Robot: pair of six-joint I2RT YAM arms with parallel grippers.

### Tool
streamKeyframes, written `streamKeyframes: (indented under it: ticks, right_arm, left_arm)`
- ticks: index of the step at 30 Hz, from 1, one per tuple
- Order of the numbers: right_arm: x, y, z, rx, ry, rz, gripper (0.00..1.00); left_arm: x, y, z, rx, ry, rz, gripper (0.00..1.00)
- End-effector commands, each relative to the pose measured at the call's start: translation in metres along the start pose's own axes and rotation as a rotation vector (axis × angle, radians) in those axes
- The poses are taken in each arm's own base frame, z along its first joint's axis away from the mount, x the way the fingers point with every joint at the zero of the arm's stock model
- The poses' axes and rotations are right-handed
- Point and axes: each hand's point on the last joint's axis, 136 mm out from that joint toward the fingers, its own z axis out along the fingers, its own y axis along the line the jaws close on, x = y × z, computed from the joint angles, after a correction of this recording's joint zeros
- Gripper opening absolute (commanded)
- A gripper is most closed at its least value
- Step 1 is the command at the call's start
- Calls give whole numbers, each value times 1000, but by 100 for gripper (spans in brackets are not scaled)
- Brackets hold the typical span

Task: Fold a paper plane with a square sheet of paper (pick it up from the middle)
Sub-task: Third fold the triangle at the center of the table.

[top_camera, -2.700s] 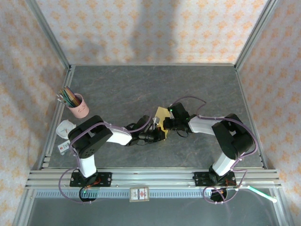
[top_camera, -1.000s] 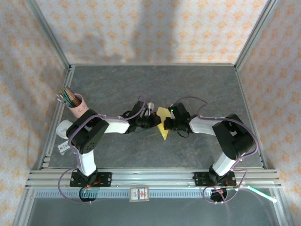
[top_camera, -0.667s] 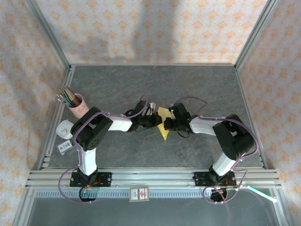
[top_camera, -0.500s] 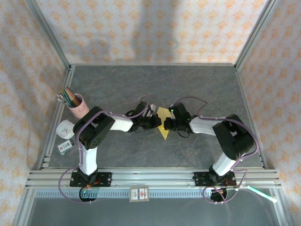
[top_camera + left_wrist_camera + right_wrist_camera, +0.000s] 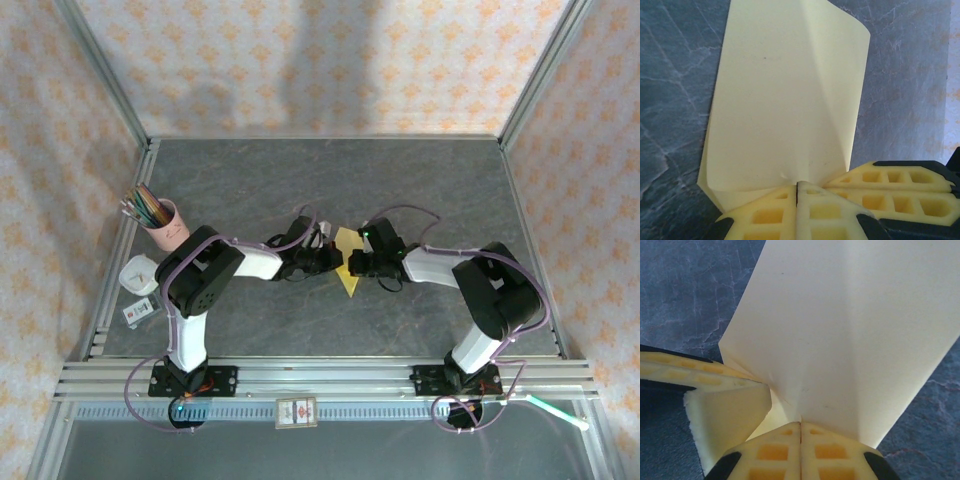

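A pink cup of pencils [image 5: 166, 228] stands by the left edge of the bench [image 5: 300, 180]. At the bench's middle, the left gripper [image 5: 330, 258] is pinched closed on the creased yellow sheet of paper [image 5: 348, 281]. The right gripper [image 5: 356, 264] is clamped on its opposite side.

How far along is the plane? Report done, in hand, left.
Done: the paper is already creased into a pointed shape. In hand: the left end effector and right end effector both pinch it shut. Left: probably narrower wing folds, judging by its width.
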Motion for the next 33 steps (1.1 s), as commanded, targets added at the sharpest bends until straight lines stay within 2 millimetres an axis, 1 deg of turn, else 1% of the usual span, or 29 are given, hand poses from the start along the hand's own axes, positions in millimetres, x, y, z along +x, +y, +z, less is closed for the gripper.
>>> streamKeyframes:
  ticks: [1,8,11,14,16,19,21,24,27,33]
  right_arm:
    - [-6,-3,-7,34,8,-8,12]
    - [-32,16,-22,19,-32,-45,25]
    - [-39,20,-31,20,-50,-59,29]
    - [-41,19,-42,39,-72,-69,32]
    - [-36,25,-49,-6,-71,-72,31]
    - [-19,42,-53,-113,-52,-75,27]
    - [-7,51,-53,-161,-39,-87,22]
    - [8,63,-46,-220,-8,-103,15]
    - [16,66,-34,-223,20,-107,11]
    - [17,60,-15,-193,46,-103,7]
  left_arm:
    - [22,51,2,-145,36,-42,6]
    - [31,75,0,-232,50,-43,5]
    - [30,77,1,-249,46,-40,5]
    - [28,76,2,-252,41,-38,5]
    - [28,76,3,-253,39,-38,5]
    - [28,76,4,-254,37,-40,5]
    - [27,76,3,-255,33,-43,5]
    - [27,76,4,-252,32,-45,4]
    - [26,75,4,-256,31,-40,4]
    - [26,75,4,-259,33,-36,4]
